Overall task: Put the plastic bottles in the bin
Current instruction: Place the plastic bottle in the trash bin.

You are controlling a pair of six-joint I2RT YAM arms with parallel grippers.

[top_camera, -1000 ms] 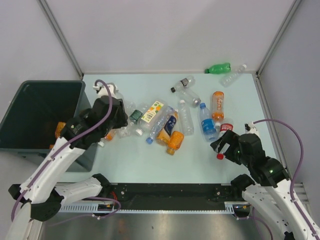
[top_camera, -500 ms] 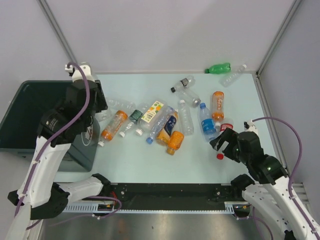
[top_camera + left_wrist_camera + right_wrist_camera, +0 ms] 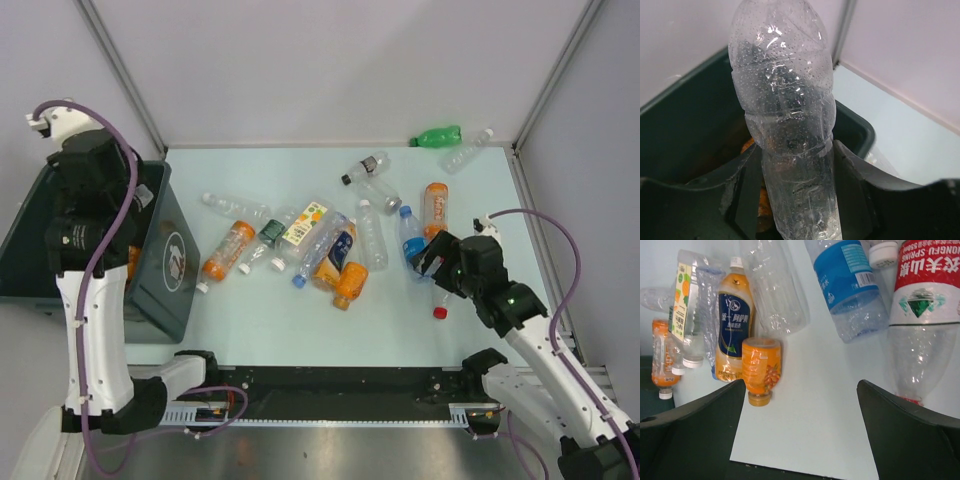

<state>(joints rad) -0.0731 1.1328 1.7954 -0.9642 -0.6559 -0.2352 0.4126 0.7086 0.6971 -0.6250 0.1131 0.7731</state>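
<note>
My left gripper [image 3: 796, 165] is opening to let go of a clear plastic bottle [image 3: 782, 90], upright over the dark grey-green bin [image 3: 855, 125]. In the top view this gripper [image 3: 125, 195] is above the bin [image 3: 60, 230], which has an orange bottle [image 3: 130, 260] inside. My right gripper [image 3: 430, 262] is open and empty, over a blue-labelled bottle [image 3: 413, 243] and a red-labelled bottle [image 3: 920, 290]. In the right wrist view that gripper [image 3: 801, 385] is above bare table, with a small orange bottle [image 3: 760, 367] to its left. Several more bottles [image 3: 320, 240] lie mid-table.
A green bottle [image 3: 436, 135] and a clear one [image 3: 467, 150] lie at the far right corner. An orange bottle [image 3: 228, 250] and a clear one [image 3: 232, 207] lie close to the bin. Grey walls enclose the table on three sides.
My left arm has lifted from the bottle pile and swung left over the bin with the clear bottle. My right gripper has moved forward and left, over the blue- and red-labelled bottles.
</note>
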